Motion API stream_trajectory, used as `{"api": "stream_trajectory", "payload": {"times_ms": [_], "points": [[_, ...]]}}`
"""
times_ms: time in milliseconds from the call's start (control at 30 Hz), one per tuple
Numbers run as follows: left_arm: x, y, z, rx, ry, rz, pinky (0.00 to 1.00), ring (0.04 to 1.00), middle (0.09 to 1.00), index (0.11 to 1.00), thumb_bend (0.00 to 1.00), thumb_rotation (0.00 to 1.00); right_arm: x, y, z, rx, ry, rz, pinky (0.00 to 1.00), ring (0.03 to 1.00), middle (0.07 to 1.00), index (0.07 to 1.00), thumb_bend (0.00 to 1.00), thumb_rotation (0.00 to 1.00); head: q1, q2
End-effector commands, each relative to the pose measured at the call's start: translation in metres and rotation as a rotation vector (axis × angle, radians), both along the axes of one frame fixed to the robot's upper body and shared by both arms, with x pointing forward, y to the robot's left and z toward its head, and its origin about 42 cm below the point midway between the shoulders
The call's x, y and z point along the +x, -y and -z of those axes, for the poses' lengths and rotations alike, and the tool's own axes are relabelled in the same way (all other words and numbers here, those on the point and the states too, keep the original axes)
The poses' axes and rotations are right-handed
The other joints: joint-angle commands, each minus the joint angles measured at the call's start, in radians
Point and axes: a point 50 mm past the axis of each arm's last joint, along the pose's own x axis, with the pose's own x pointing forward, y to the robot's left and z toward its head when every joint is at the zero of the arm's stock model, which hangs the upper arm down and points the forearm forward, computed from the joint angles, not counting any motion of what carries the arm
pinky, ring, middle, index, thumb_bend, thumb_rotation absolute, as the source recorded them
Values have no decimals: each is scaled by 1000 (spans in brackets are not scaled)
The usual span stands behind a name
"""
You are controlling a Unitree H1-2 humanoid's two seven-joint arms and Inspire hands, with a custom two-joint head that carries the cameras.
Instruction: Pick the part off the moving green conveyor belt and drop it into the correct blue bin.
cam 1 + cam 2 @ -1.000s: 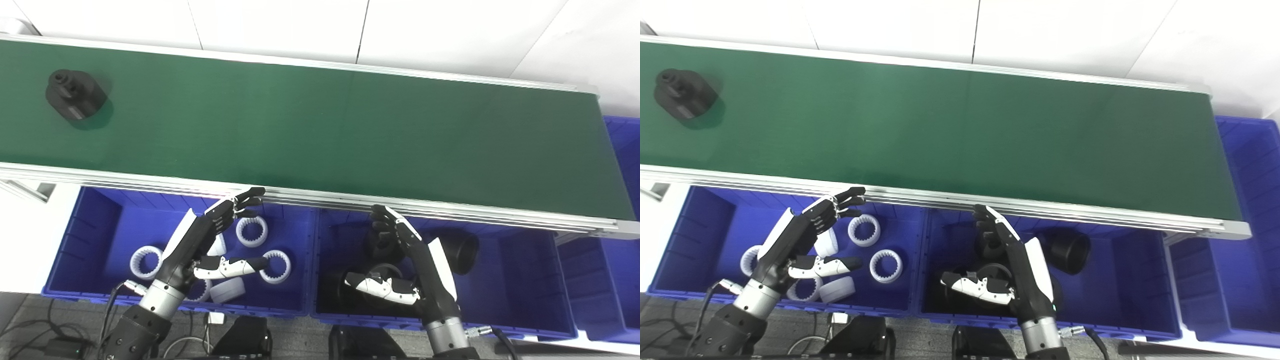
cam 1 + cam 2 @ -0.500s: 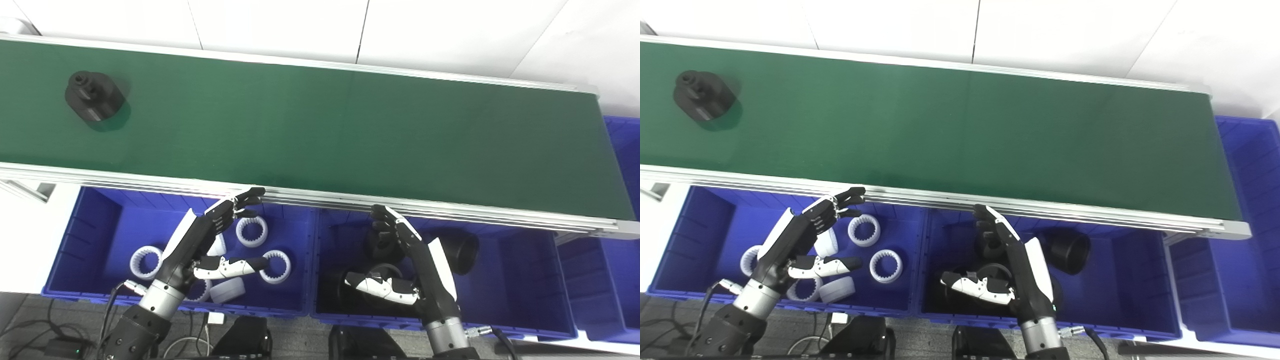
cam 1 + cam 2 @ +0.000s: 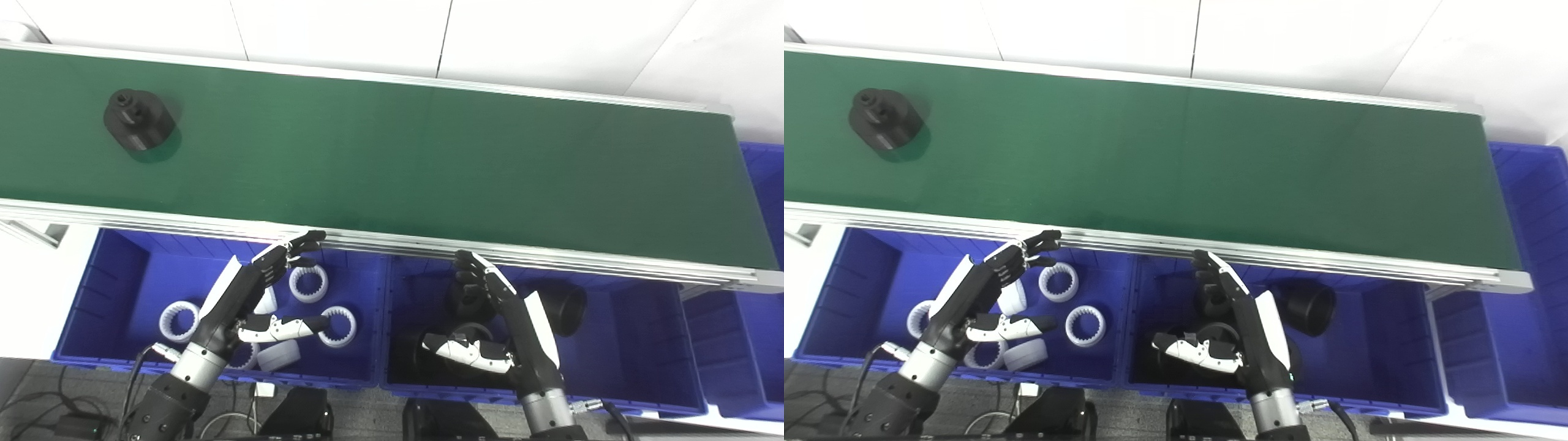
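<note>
The black part (image 3: 136, 119) sits on the green conveyor belt (image 3: 392, 159) near its left end, closer to the far edge. My left hand (image 3: 248, 300) hovers over the left blue bin (image 3: 92, 275) (white toothed rings (image 3: 308, 283) lie inside), fingers spread and holding nothing. My right hand (image 3: 502, 324) hangs likewise spread and empty over the middle blue bin (image 3: 643, 318) of black parts (image 3: 560, 309).
</note>
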Motion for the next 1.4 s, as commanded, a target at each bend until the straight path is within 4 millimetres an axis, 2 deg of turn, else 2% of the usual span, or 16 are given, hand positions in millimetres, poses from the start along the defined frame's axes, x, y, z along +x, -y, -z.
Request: {"api": "stream_trajectory", "payload": {"times_ms": [0,133,233,300,333,367,400,533,700,867,1167,1367], "points": [[2,-2,-7,-3,55,0,770,852,886,825,794,279,2,-3,-8,11,38,-2,741,793,825,850,816,312,0,0],[2,-2,-7,-9,53,-1,773,856,887,823,792,273,2,-3,-8,6,37,-4,747,795,825,850,814,313,3,-3],[1,1,-6,-2,56,-2,772,857,887,823,792,275,2,-1,-6,12,38,-4,750,797,827,849,813,309,56,-28],[0,3,-4,2,55,4,762,850,886,821,789,285,1,2,-3,11,40,-7,737,793,824,849,808,307,119,-60],[0,5,-1,-1,51,8,754,845,883,819,790,282,0,5,-1,14,42,-7,734,792,821,849,807,302,177,-88],[-1,6,1,-3,49,12,749,842,880,818,793,279,-1,7,2,16,41,-8,735,793,822,850,806,300,188,-93],[-1,8,4,-4,47,15,745,838,877,816,796,275,-2,10,5,18,38,-9,738,797,825,853,803,300,238,-118],[-1,17,8,21,37,21,746,832,856,798,838,276,-2,18,13,13,33,-9,774,825,853,869,797,314,334,-182],[-1,26,8,14,32,-5,711,806,837,777,870,264,-2,23,13,73,35,11,800,839,862,884,793,316,368,-211],[-3,29,8,10,31,-18,702,792,822,767,888,258,-4,29,0,194,111,45,841,870,888,920,755,298,385,-224],[-1,32,9,-6,41,-22,702,783,810,754,895,234,-2,38,-8,226,213,66,867,872,874,920,728,244,397,-230],[3,34,11,-17,35,-17,704,785,810,749,899,224,9,41,-22,227,292,54,889,881,885,926,720,244,393,-232]]}}
